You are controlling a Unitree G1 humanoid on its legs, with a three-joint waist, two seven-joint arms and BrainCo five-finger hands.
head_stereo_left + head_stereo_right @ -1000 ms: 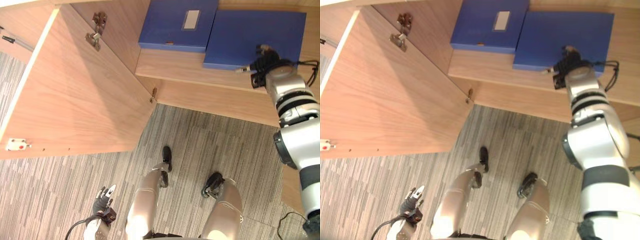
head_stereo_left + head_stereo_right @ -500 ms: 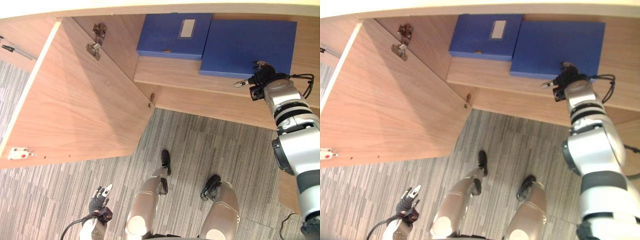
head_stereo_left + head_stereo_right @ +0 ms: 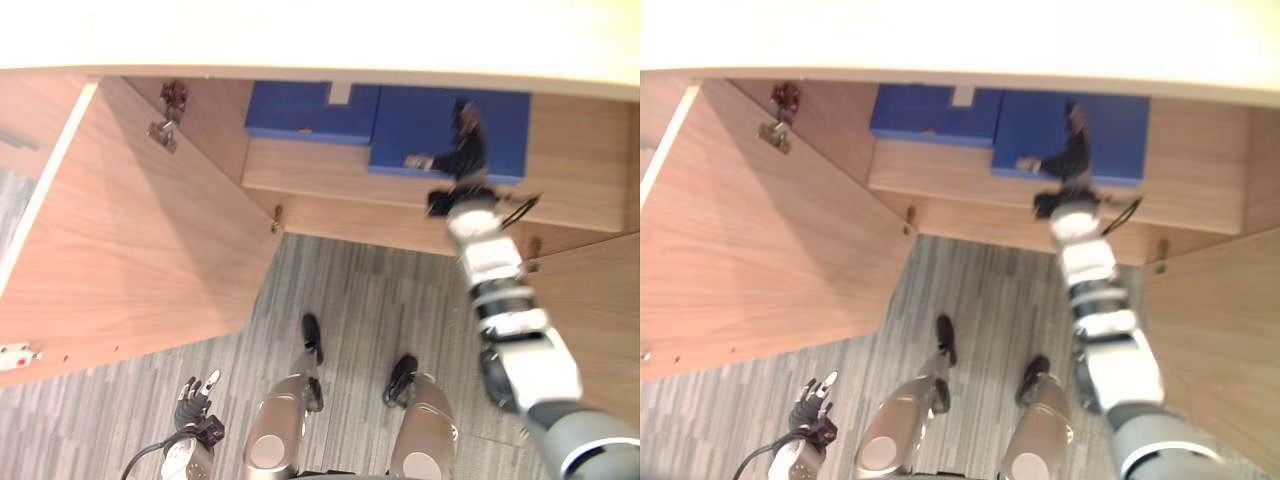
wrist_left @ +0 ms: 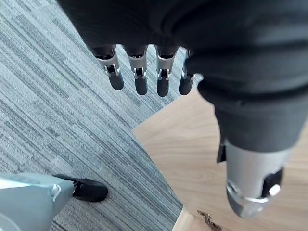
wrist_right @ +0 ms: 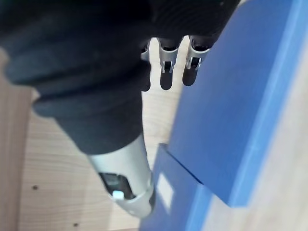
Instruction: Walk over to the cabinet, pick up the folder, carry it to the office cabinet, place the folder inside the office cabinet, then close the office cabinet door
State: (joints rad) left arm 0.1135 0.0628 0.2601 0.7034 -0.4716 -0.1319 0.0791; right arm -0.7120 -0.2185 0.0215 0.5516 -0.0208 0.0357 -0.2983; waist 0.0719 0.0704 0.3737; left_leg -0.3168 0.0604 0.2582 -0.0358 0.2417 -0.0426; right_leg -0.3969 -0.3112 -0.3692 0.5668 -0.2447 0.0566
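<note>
Two folders in the cabinet; right hand spread by one, left hand spread.

Right arm stretched forward at near full reach, forearm and wrist in one straight line. Right hand at the far end of it: fingers straight, side by side in a row; thumb held out apart, pointing toward the robot's left. Nothing clasped. Left hand low at the robot's left side, wrist beneath it in the head views. Fingers straight, slightly spread, thumb set wide of them. Hand empty.
</note>
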